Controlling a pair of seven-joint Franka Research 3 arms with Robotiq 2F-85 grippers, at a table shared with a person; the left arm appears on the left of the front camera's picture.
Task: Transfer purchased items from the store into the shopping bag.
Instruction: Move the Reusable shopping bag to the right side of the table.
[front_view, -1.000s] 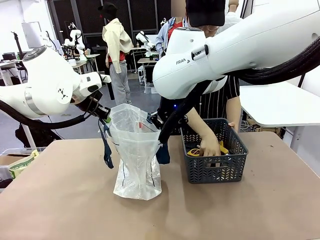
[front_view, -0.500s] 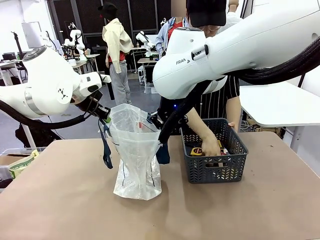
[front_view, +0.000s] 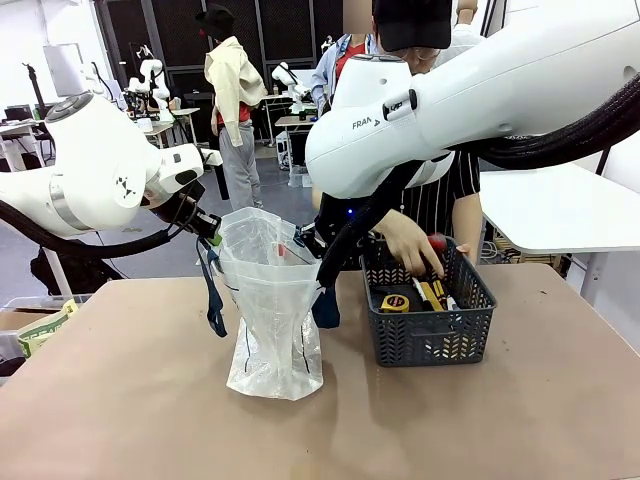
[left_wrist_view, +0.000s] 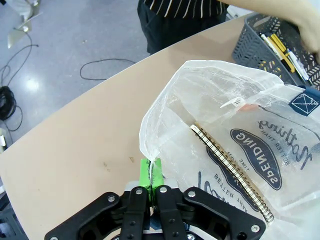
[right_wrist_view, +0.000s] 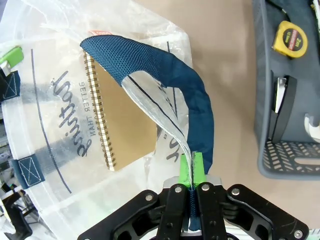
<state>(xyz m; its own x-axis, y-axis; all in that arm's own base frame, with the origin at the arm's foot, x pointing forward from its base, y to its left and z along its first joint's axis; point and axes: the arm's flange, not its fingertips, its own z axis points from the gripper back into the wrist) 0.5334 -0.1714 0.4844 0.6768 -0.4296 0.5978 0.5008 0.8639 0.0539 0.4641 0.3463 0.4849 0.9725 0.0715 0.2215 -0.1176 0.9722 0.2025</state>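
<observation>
shopping bag (front_view: 270, 330): clear, crinkly | navy handles (right_wrist_view: 150, 60) | tan spiral notebook (right_wrist_view: 125, 125) inside

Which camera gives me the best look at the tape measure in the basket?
Right wrist view: the tape measure lies close and unobstructed in the basket. The front view shows it small; in the left wrist view, it is too unclear to tell.

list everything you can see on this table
table: 1, tan, under everything
shopping bag: 1, clear, navy handles, left of the basket
notebook: 1, tan, spiral-bound, inside the shopping bag
basket: 1, dark grey, right of centre
tape measure: 1, yellow and black, in the basket
person's hand: 1, above the basket's far side
left claw: 1, black, green pads, shut on the shopping bag's rim
right claw: 1, same colours, shut on its navy handle
</observation>
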